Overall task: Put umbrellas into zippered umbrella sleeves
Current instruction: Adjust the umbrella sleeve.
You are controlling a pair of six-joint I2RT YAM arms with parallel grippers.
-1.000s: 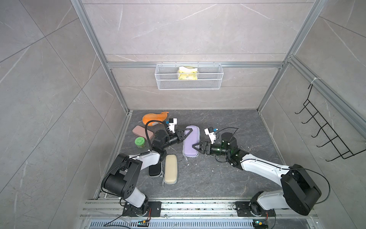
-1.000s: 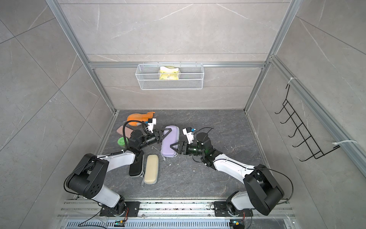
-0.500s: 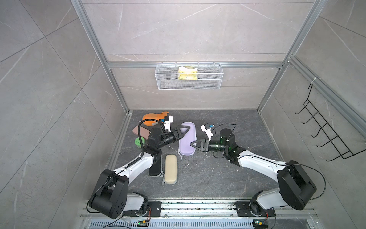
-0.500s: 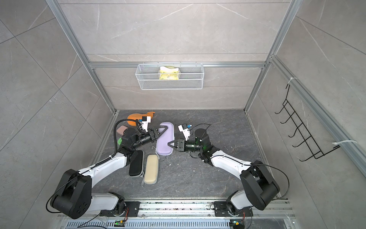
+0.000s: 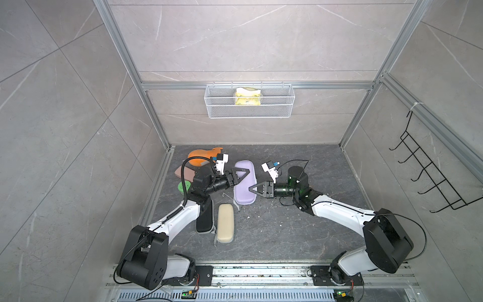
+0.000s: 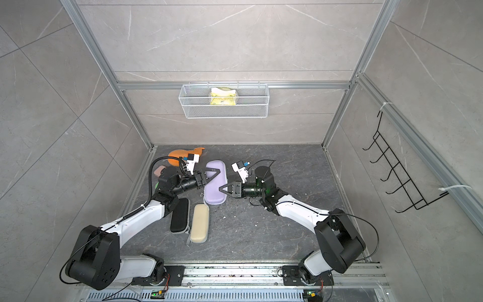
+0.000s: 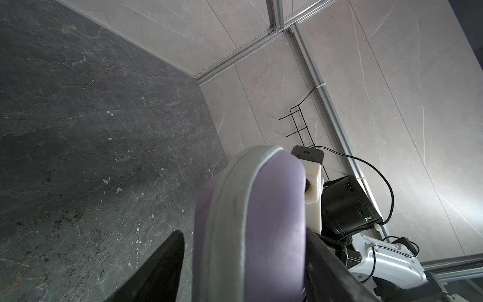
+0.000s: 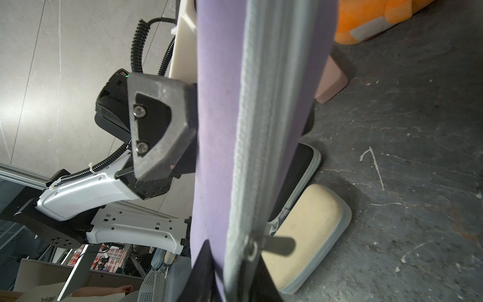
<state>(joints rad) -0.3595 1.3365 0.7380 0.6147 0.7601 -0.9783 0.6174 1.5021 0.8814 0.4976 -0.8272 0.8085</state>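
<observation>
Whale [image 5: 201, 157], pink case [image 5: 183, 171] — near lavender sleeve [image 5: 243, 194]

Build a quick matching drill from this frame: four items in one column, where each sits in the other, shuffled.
Items
1. lavender sleeve
2. cream sleeve
3. orange plush
4. yellow packet

Places
A. in the wire basket on the back wall
B. on the floor, right beside the black sleeve
C. between the left gripper and the right gripper
D. on the floor, back-left, near the back wall

Pairs: 1-C, 2-B, 3-D, 4-A
</observation>
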